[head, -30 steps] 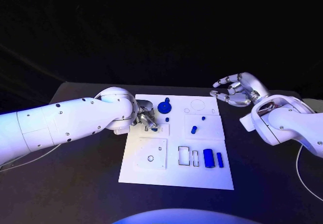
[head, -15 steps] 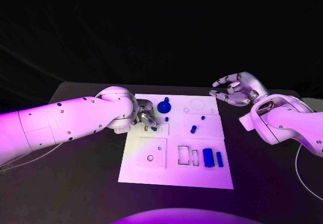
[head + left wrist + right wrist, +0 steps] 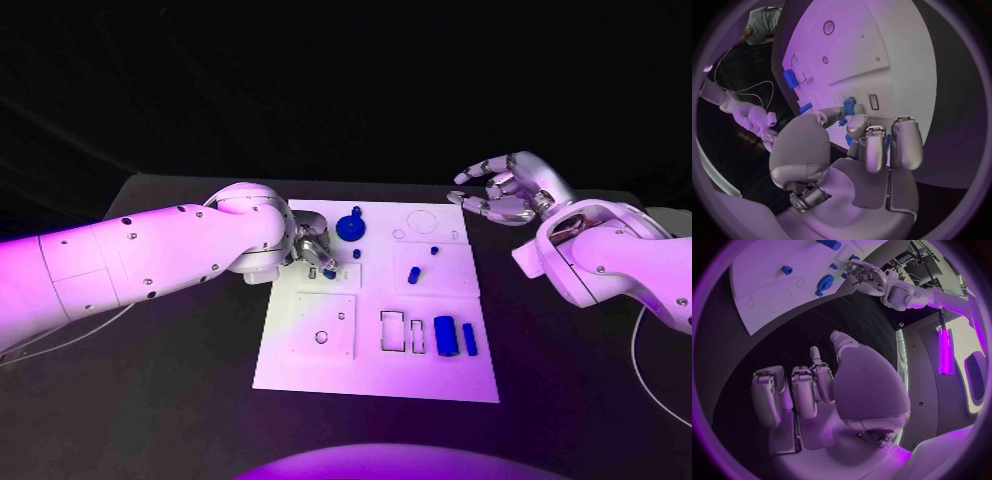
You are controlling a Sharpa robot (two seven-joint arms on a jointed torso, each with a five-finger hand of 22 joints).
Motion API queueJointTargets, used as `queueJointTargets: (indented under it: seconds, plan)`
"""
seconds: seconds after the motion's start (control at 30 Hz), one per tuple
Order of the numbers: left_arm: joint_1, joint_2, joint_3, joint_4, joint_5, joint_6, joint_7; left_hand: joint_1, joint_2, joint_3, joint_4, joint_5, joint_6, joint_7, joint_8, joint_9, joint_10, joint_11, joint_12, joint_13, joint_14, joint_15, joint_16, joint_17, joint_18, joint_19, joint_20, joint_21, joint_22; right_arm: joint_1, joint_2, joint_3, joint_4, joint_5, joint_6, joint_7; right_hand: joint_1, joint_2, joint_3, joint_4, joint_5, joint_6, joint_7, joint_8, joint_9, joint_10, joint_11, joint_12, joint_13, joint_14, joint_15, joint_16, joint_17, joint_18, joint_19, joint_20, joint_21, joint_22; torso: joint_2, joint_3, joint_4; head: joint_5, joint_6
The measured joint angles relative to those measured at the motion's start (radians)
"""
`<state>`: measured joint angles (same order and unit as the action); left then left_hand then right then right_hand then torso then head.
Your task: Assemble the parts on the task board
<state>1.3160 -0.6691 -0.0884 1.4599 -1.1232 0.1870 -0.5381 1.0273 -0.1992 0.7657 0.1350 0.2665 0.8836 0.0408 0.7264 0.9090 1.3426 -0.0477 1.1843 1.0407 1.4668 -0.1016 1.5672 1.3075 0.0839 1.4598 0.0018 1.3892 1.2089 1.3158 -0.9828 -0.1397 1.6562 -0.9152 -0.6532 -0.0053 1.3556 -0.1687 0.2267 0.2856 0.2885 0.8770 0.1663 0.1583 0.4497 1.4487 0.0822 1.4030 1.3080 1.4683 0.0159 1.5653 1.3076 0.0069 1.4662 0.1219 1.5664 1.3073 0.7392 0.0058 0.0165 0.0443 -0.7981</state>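
Note:
The white task board (image 3: 325, 365) lies in the middle of the table. My left hand (image 3: 312, 250) rests over its far left part and pinches a small blue part (image 3: 849, 106) between fingertips, close to a small slot (image 3: 873, 101). On the board are a round blue gear (image 3: 352, 230), a short blue peg (image 3: 414, 275), a blue cylinder (image 3: 446, 337) and a blue bar (image 3: 470, 341). My right hand (image 3: 505, 192) hovers off the board's far right corner, fingers apart and holding nothing; its palm (image 3: 861, 385) faces the board (image 3: 761, 295).
Outlined recesses (image 3: 394, 332) sit beside the cylinder, and a square plate (image 3: 326, 327) with holes is on the board's near left. Dark table (image 3: 577, 400) surrounds the board. A cable (image 3: 652, 380) runs along the right side.
My left hand's fingers have stayed in place over the board with the small blue part. The right hand has stayed almost still.

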Motion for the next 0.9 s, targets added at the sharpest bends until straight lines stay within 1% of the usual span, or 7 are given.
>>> queueJointTargets:
  seconds: [0.4, 0.5, 0.67, 0.7, 0.73, 0.77, 0.9]
  plan:
    - [0.0, 0.002, 0.001, -0.003, -0.001, 0.009, -0.001, -0.016, 0.0, -0.003, -0.003, 0.0, 0.01, -0.003, 0.0, 0.002, 0.004, -0.004, 0.004, 0.005, 0.0, 0.0, 0.0, 0.0, 0.0, 0.0, 0.0, 0.007, 0.015, 0.0, 0.0, 0.0, 0.0, 0.0, 0.0, 0.0, -0.004, -0.004, 0.0, 0.0, 0.0, 0.0, 0.0, 0.0, 0.0, 0.0, 0.0, 0.0, 0.0, 0.0, 0.0, 0.0, 0.0, 0.0, 0.0, 0.0, 0.0, 0.001, 0.0, -0.0001, 0.0002, -0.002, -0.001]
    - [0.0, 0.003, 0.001, -0.004, -0.001, 0.011, -0.001, -0.024, 0.005, -0.003, -0.003, 0.0, 0.011, -0.004, 0.0, 0.002, 0.004, -0.004, 0.004, 0.005, 0.0, 0.0, 0.0, 0.0, 0.0, 0.004, -0.004, 0.007, 0.019, 0.0, 0.0, 0.0, 0.0, 0.0, 0.0, 0.0, -0.004, -0.004, 0.0, 0.0, 0.0, 0.0, 0.0, 0.0, -0.001, 0.0, 0.0, 0.0, 0.0, 0.0, 0.0, 0.0, 0.0, 0.0, 0.0, 0.0, 0.0, 0.001, 0.0, -0.0001, 0.0005, -0.002, -0.001]
    - [0.0, 0.004, 0.0, -0.006, -0.001, 0.013, -0.001, -0.036, 0.009, -0.025, 0.015, -0.004, 0.022, -0.012, 0.0, 0.006, 0.004, -0.004, 0.004, 0.006, 0.0, 0.0, 0.0, 0.0, 0.0, 0.004, -0.004, 0.012, 0.024, 0.0, 0.0, 0.0, 0.0, 0.0, 0.0, 0.001, -0.004, -0.004, 0.0, 0.0, 0.0, 0.0, 0.0, 0.0, -0.001, 0.0, 0.0, 0.0, 0.0, 0.0, 0.0, 0.0, 0.0, 0.0, 0.0, 0.0, 0.0, 0.001, 0.0, -0.0001, 0.0005, -0.001, -0.001]
    - [0.0, 0.004, 0.0, -0.007, -0.001, 0.014, -0.001, -0.038, 0.009, -0.03, 0.019, -0.004, 0.025, -0.015, 0.0, 0.007, 0.005, -0.005, 0.004, 0.006, 0.0, 0.0, 0.0, 0.0, -0.003, 0.004, -0.004, 0.012, 0.026, 0.0, 0.0, 0.0, 0.0, 0.0, 0.0, 0.001, -0.004, -0.004, 0.0, 0.0, 0.0, 0.0, 0.0, 0.0, -0.001, 0.0, 0.0, 0.0, 0.0, 0.0, 0.0, 0.0, 0.0, 0.0, 0.0, 0.0, 0.0, 0.001, 0.0, -0.0002, 0.0004, -0.001, -0.001]
    - [0.0, 0.004, 0.0, -0.007, -0.001, 0.014, -0.001, -0.042, 0.013, -0.034, 0.023, -0.004, 0.03, -0.02, 0.0, 0.007, 0.007, -0.007, 0.004, 0.007, 0.0, 0.0, 0.0, 0.0, -0.015, 0.004, -0.004, 0.012, 0.028, 0.0, 0.0, 0.0, 0.0, 0.0, 0.0, 0.001, -0.004, -0.004, 0.0, 0.0, 0.0, 0.0, 0.0, 0.0, -0.001, 0.0, 0.0, 0.0, 0.0, 0.0, 0.0, 0.0, 0.0, 0.0, 0.0, 0.0, 0.0, 0.001, 0.0, -0.0002, 0.0001, -0.001, -0.001]
    - [0.0, 0.004, 0.0, -0.008, -0.001, 0.015, -0.002, -0.042, 0.013, -0.036, 0.024, -0.004, 0.034, -0.023, 0.0, 0.008, 0.007, -0.007, 0.004, 0.007, 0.0, 0.0, 0.0, 0.0, -0.016, 0.004, -0.004, 0.013, 0.029, 0.0, -0.001, 0.0, 0.0, 0.0, 0.0, 0.001, -0.008, -0.008, 0.0, 0.0, 0.0, 0.0, 0.0, 0.0, -0.001, 0.0, 0.0, 0.0, 0.0, 0.0, 0.0, 0.0, 0.0, 0.0, 0.0, 0.0, 0.0, 0.001, 0.0, -0.0003, -0.0001, -0.001, -0.001]
    - [0.0, 0.005, 0.0, -0.01, -0.001, 0.017, -0.002, -0.05, 0.013, -0.048, 0.03, -0.004, 0.047, -0.029, 0.0, 0.008, 0.007, -0.007, 0.009, 0.011, 0.0, 0.0, 0.0, 0.0, -0.016, 0.004, -0.004, 0.015, 0.035, -0.001, -0.001, 0.0, 0.0, 0.0, 0.0, 0.001, -0.013, -0.002, 0.0, 0.0, -0.006, 0.0, 0.0, 0.0, -0.002, 0.0, 0.0, 0.0, 0.0, 0.0, 0.0, 0.0, 0.0, 0.0, 0.0, 0.0, 0.0, 0.001, 0.0, -0.0004, -0.0003, -0.003, -0.001]
